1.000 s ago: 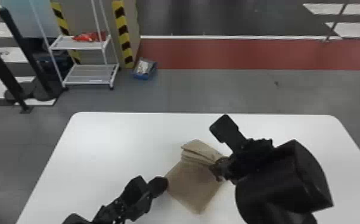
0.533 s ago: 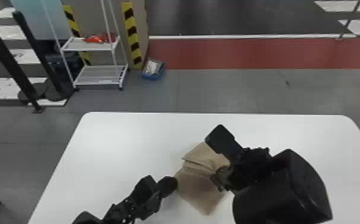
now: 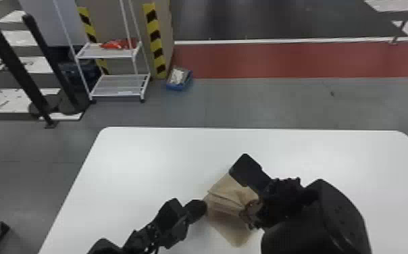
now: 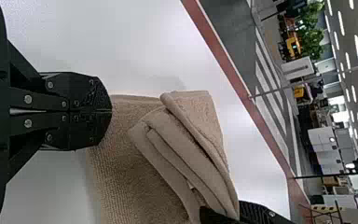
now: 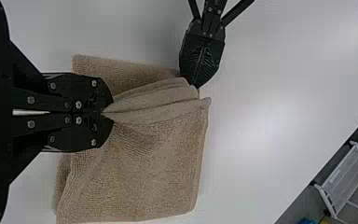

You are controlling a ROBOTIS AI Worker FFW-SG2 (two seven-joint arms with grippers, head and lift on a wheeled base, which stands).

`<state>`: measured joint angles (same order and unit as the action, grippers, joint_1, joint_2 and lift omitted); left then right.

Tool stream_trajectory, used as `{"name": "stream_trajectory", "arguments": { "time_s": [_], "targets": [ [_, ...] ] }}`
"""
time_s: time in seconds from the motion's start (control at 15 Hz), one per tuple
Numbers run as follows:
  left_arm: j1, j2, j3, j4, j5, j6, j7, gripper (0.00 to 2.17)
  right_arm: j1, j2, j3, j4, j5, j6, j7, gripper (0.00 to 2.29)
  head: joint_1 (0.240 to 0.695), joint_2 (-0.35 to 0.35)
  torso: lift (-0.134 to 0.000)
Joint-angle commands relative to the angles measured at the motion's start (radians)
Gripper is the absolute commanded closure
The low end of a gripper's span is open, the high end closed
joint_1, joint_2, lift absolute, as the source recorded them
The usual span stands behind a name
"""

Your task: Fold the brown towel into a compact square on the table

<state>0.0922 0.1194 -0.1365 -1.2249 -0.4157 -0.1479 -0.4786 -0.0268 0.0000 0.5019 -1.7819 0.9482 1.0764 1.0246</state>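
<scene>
On the tabletop point(image 3: 146, 162), toward the near edge and between both hands, find the brown towel point(image 3: 230, 224), folded part-way, with stacked layers across a flatter single-looking portion; do not read as a finished square. At the towel's left side, locate the left hand point(image 3: 202, 206), fully closed, narrow, tip to tip; in its own wrist view, see the left hand point(image 4: 112, 111) with fingertips together, at the border of the cloth; in the right wrist view, see the same tips touching the towel beside the ends of the folds; cannot tell from this contact whether pinching any cloth or merely pressing. At the towel's right side, locate the right hand point(image 3: 251, 214), also narrow, partly hidden by its own arm in the head view; in the right wrist view, see the right hand point(image 5: 106, 112) closed on gathered folds of the towel, with creases converging at the fingertips and spreading toward the left hand's tips; in the left wrist view, note rounded, stacked folds leading to the dark fingers of the right hand. Beyond the tabletop, at the head view's left, note a white wire cart point(image 3: 120, 84) with a red packet point(image 3: 117, 44) on its upper shelf; just beside the cart, on the floor, note a blue box point(image 3: 179, 79).
</scene>
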Motion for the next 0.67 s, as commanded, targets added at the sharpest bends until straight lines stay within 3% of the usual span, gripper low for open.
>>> {"name": "stream_trajectory", "arguments": {
  "time_s": [0.0,0.53,0.6],
  "targets": [
    [0.000,0.000,-0.002,-0.001,-0.002,0.000,-0.002,1.76,-0.004,0.001,0.014,0.018,0.001,-0.003,-0.001,1.33,0.695,0.086,0.000],
    [0.000,0.000,-0.008,-0.001,-0.003,0.003,-0.006,1.76,-0.008,0.001,0.064,0.087,0.001,-0.025,-0.026,1.31,0.695,0.099,0.000],
    [0.000,0.000,-0.008,-0.002,-0.003,0.003,-0.008,1.76,-0.008,0.001,0.064,0.087,0.000,-0.022,-0.026,1.18,0.695,0.101,0.000]
  ]
}}
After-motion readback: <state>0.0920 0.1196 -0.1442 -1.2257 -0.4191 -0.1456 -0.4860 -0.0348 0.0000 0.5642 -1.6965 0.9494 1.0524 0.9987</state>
